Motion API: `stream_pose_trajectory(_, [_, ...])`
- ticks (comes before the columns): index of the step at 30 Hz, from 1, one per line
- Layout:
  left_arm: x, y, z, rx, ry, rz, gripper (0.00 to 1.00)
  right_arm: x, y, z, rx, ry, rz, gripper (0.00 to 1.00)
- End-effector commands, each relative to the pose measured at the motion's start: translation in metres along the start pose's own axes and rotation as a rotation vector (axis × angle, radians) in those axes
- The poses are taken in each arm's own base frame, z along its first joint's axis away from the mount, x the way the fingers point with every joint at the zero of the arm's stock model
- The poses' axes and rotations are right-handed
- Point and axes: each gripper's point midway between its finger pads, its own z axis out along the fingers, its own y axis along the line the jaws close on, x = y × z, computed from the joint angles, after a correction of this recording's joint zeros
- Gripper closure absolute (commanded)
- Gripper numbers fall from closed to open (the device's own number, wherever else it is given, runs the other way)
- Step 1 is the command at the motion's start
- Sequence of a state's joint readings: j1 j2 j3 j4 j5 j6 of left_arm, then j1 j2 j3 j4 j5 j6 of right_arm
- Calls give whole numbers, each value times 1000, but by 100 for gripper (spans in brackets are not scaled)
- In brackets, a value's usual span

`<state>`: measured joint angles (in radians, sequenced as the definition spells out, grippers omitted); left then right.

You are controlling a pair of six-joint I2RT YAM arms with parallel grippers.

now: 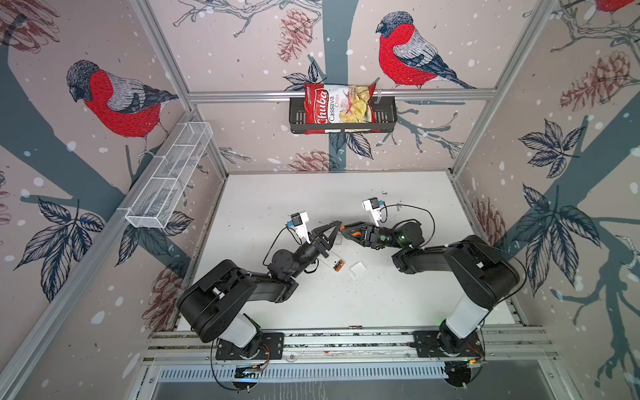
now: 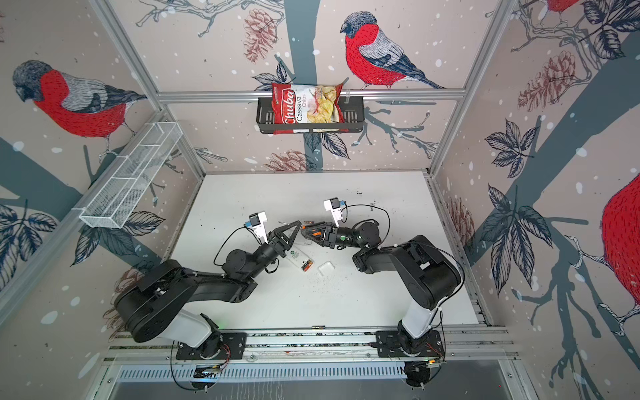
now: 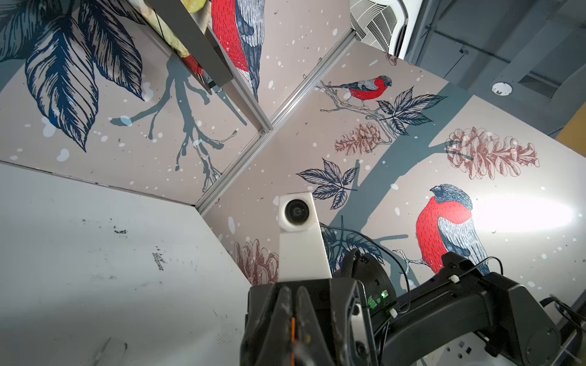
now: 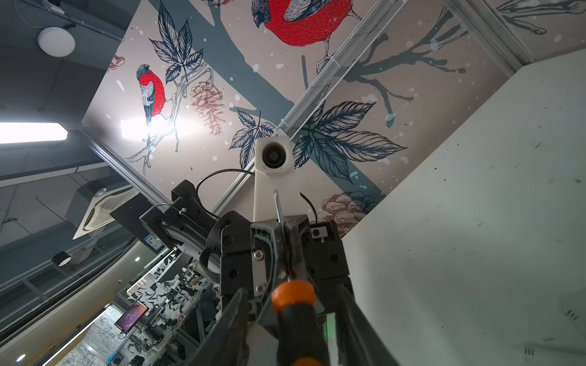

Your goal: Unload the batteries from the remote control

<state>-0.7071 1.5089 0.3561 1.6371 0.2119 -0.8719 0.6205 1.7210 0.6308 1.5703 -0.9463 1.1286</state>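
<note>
Task item: the batteries (image 1: 337,266), small black and orange-red cylinders, sit in the open end of the white slab remote control (image 2: 297,258) on the white table (image 1: 346,194).
Relation to tool: on the near side of both grippers, apart from them.
Left tool: the left gripper (image 1: 337,225) is clamped on the metal shaft of the orange-and-black-handled screwdriver (image 4: 296,317).
Right tool: the right gripper (image 4: 291,288) is parted, with a gap on either side of the handle.
</note>
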Motion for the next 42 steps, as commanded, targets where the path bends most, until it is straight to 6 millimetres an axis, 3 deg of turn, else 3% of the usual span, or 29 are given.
stream_pose_trajectory(1, [-16, -28, -4, 122, -60, 53, 100, -12, 23, -2, -75, -36, -102, 63])
stream_pose_trajectory(12, [-12, -24, -8, 116, -50, 51, 100, -16, 21, -6, -77, -79, -87, 80])
stream_pose_trajectory(13, [-11, -24, -7, 117, -46, 53, 100, -16, 21, -7, -76, -79, -89, 80])
stream_pose_trajectory(16, [-12, -27, -7, 128, -47, 58, 100, -15, 17, -7, -63, -81, -83, 65])
stream_pose_trajectory(18, [-12, -26, -7, 128, -46, 57, 100, -16, 17, -8, -58, -91, -85, 64])
stream_pose_trajectory(27, [-11, -24, -9, 114, -48, 57, 100, -16, 18, -9, -60, -97, -88, 85])
stream_pose_trajectory(30, [-11, -23, -9, 111, -48, 56, 100, -15, 17, -10, -56, -96, -85, 99])
stream_pose_trajectory(34, [-10, -21, -7, 109, -46, 50, 100, -13, 14, -11, -44, -92, -86, 100])
stream_pose_trajectory(35, [-9, -21, -6, 110, -43, 46, 93, -12, 13, -11, -39, -92, -87, 100])
stream_pose_trajectory(36, [-9, -20, -6, 108, -41, 42, 75, -12, 13, -12, -33, -92, -91, 100])
stream_pose_trajectory(38, [-10, -18, -6, 108, -39, 36, 25, -10, 9, -15, -9, -89, -92, 100])
stream_pose_trajectory(39, [-10, -18, -7, 106, -40, 33, 10, -9, 8, -16, 3, -88, -93, 100])
stream_pose_trajectory(40, [-12, -18, -9, 103, -46, 35, 3, -8, 4, -19, 25, -83, -93, 100])
stream_pose_trajectory(42, [-16, -19, -13, 96, -44, 38, 2, -3, -4, -25, 85, -67, -91, 100])
